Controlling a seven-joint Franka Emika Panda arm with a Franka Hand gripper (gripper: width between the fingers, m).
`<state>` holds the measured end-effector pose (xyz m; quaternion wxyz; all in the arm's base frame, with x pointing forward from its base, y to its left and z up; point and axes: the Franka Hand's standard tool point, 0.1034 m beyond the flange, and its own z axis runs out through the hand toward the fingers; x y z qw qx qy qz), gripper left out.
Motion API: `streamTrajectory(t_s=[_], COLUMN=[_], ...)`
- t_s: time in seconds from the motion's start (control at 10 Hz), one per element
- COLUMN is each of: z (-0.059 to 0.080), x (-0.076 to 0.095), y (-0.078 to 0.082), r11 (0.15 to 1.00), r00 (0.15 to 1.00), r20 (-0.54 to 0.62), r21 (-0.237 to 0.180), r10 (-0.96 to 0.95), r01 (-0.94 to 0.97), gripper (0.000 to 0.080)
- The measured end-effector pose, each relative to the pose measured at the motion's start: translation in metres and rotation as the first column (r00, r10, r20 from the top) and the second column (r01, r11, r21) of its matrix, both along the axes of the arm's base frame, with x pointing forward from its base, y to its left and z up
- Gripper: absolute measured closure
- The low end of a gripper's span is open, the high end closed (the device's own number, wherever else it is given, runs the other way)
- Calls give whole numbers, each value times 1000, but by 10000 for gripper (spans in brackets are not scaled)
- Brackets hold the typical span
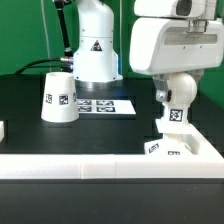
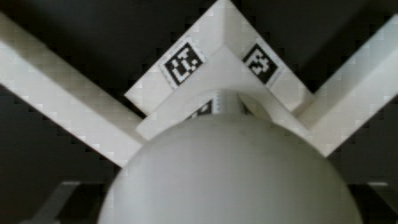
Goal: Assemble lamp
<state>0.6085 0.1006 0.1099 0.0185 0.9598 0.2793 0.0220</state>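
The robot's arm is reaching down over the near corner of the black counter (image 1: 110, 128) on the exterior view's right, and its fingers (image 1: 172, 104) are sitting around the rounded bulb (image 1: 171, 112) of the lamp. The bulb is showing as a white, tagged body just under the arm's big white wrist housing. In the wrist view the bulb (image 2: 222, 165) is filling the lower half of the picture as a smooth grey-white dome, with the fingers (image 2: 63, 80) showing on both sides as dark shapes in the bottom corners. They are lying close along its flanks and pressing on it.

Directly below the fingers the flat square base (image 1: 182, 147) is lying on the counter, one corner pointing toward the white rim at the counter's edge. The wrist view is showing the base (image 2: 217, 62) beyond the bulb as a white corner carrying two black-and-white tags. Whether the bulb is touching the base or hanging just above it cannot be made out.

Well apart from the fingers, toward the exterior view's left, the cone shade (image 1: 60, 96) is standing upright on the counter, wide end down, a tag facing the camera. Between the shade and the fingers, farther back, the marker board (image 1: 104, 104) is lying flat, in front of the robot's white pedestal
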Motion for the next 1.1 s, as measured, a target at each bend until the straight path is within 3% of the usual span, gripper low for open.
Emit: streamTrajectory(t_s=[0.3, 0.6, 0.7, 1.1], z=[2, 2, 1, 5], x=[2, 2, 1, 1], y=[-4, -6, -6, -4], r11=[969, 929, 935, 936], r00=[969, 930, 935, 936], r20=[9, 9, 7, 11], r21=[12, 22, 20, 22], r10=[-248, -368, -356, -352], r01=[248, 368, 355, 352], gripper=[220, 220, 128, 101])
